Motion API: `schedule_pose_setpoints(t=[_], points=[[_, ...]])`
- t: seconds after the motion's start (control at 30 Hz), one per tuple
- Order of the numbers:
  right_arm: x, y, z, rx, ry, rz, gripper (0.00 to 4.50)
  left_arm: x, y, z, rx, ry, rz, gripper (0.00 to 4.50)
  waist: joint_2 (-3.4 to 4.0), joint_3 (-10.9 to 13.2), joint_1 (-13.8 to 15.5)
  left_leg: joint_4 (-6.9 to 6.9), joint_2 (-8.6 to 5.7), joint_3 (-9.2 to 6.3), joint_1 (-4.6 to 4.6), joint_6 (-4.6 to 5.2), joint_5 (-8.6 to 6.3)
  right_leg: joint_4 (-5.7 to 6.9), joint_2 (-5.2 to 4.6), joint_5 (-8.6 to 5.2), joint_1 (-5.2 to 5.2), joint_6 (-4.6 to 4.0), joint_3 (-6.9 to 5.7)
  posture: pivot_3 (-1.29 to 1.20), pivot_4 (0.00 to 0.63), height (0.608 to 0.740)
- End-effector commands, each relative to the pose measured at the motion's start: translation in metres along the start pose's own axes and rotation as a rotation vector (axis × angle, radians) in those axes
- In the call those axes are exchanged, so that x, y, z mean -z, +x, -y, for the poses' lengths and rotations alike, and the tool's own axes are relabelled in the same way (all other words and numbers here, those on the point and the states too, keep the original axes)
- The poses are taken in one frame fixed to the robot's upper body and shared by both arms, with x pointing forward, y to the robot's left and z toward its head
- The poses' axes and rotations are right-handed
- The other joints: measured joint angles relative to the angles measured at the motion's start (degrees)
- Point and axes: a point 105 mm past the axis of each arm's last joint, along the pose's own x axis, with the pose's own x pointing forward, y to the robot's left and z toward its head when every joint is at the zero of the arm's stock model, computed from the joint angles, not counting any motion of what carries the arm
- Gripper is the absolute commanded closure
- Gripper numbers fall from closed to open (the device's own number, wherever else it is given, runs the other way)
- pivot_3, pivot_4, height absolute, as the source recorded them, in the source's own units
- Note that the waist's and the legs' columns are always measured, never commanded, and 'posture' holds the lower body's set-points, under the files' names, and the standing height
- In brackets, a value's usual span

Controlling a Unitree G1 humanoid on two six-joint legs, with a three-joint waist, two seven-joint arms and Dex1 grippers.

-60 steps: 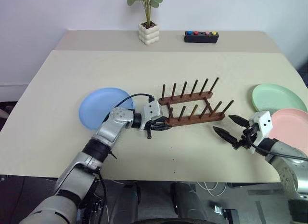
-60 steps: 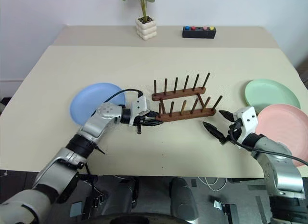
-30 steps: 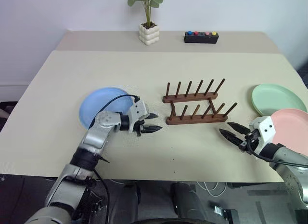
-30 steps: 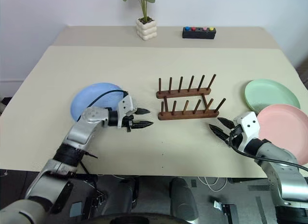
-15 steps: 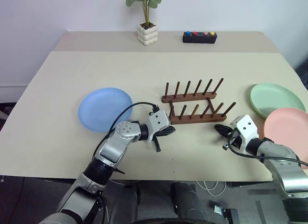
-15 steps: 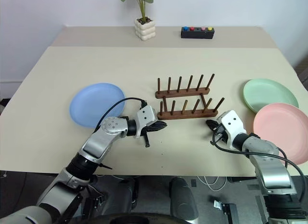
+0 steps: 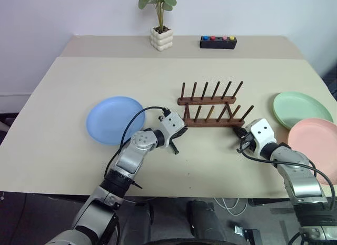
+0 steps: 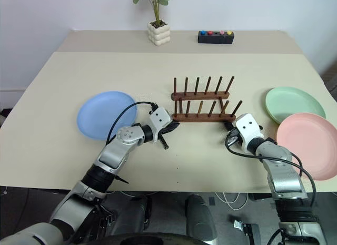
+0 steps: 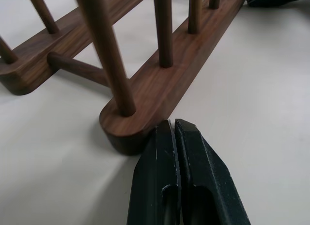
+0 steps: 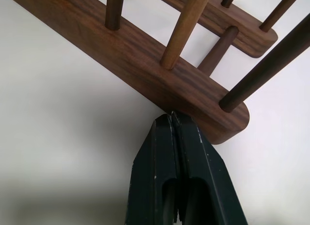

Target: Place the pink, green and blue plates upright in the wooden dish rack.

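Plates first: blue plate (image 7: 115, 119) lies flat on the table (image 7: 63, 87) well to the left of the wooden dish rack (image 7: 210, 109), while the green plate (image 7: 302, 109) and pink plate (image 7: 314, 143) lie flat at the right edge, the pink overlapping the green's near rim; none is in the rack yet; I have the left gripper (image 9: 170, 138) pinched fully closed on nothing, its tip touching the left end of the near rail, and the right gripper (image 10: 172, 119) likewise closed and empty, pressed against the rail's right end; I judge the step in hand is squaring the rack with both closed tips; to do it well I would push low on the rail, not on the pegs, keep both sides even so it does not pivot, and go slowly so it cannot tip.
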Motion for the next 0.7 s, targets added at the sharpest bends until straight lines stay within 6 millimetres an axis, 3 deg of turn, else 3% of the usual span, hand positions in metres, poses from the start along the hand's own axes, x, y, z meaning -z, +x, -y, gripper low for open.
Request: schedule_pose_setpoints(t=[0.03, 0.53, 0.7], points=[[0.002, 0.003, 0.000, 0.012, 0.000, -0.002, 4.50, -0.003, 0.000, -0.008, -0.034, 0.005, 0.009, 4.44, 0.00, 0.00, -0.01, -0.01, 0.00, 0.00, 0.05, 0.00, 0.00, 0.00, 0.00, 0.00, 0.04, 0.00, 0.00, 0.00, 0.150, 0.730], [-0.001, 0.005, -0.004, -0.009, -0.011, 0.013, 4.50, -0.001, 0.000, -0.012, -0.063, 0.005, 0.017, 4.44, 0.00, 0.00, -0.10, -0.07, 0.00, 0.00, 0.17, 0.00, 0.00, -0.04, 0.00, -0.02, 0.14, -0.01, 0.00, 0.00, 0.150, 0.730], [-0.019, -0.013, 0.000, -0.051, -0.054, 0.061, 4.50, -0.015, -0.010, -0.007, -0.010, -0.015, 0.096, 4.44, 0.00, 0.01, -0.07, -0.13, 0.00, 0.01, 0.16, 0.00, 0.00, -0.04, 0.00, -0.04, 0.12, 0.01, 0.00, 0.00, 0.150, 0.730]])
